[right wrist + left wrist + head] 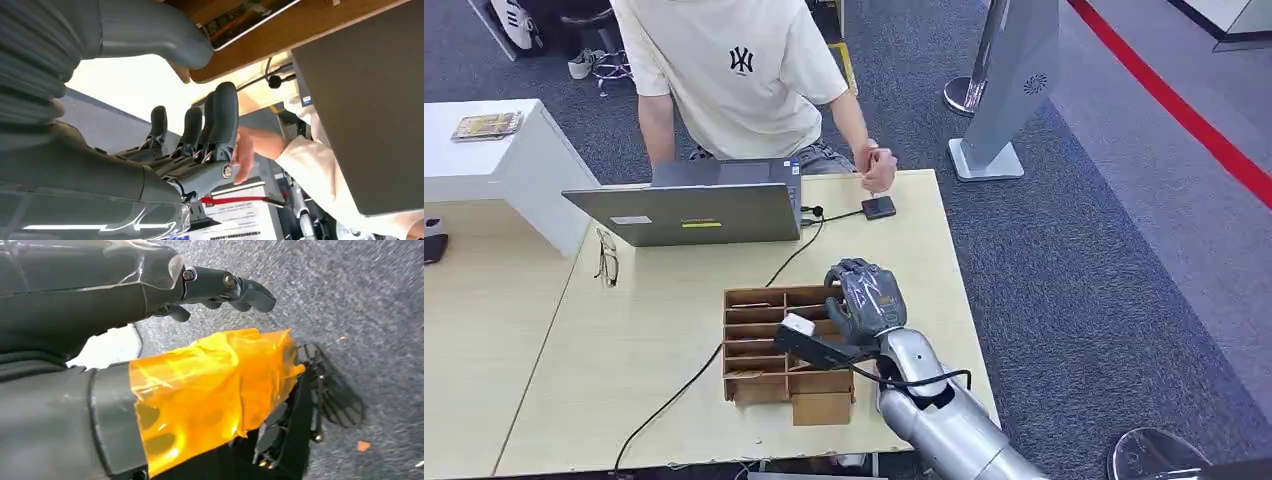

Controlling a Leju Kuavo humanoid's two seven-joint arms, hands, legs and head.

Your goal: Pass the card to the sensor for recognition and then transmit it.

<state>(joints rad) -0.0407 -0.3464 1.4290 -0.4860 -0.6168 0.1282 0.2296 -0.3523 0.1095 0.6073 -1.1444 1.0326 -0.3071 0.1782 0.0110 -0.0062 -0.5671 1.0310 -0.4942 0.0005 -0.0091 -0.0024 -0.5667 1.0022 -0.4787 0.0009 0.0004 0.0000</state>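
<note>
A wooden slotted box (759, 345) stands on the table's near right part. My right hand (864, 300) hovers over the box's right end, holding nothing. In the right wrist view that hand (190, 145) has its fingers (222, 115) stretched out and apart, with the thumb (165, 40) close to the wooden box (300, 35). A card (237, 17) lies in one of its slots. The sensor (879, 207), a small black square on a cable, sits by the far right table edge. My left hand (210, 390) hangs over the carpet, its thumb wrapped in orange tape, holding nothing.
A person in a white shirt (724, 70) leans over the far edge, one hand (879, 168) just behind the sensor. An open grey laptop (689, 210) stands left of the sensor. Glasses (606, 257) lie at the table's left. A black cable (679, 390) crosses the tabletop.
</note>
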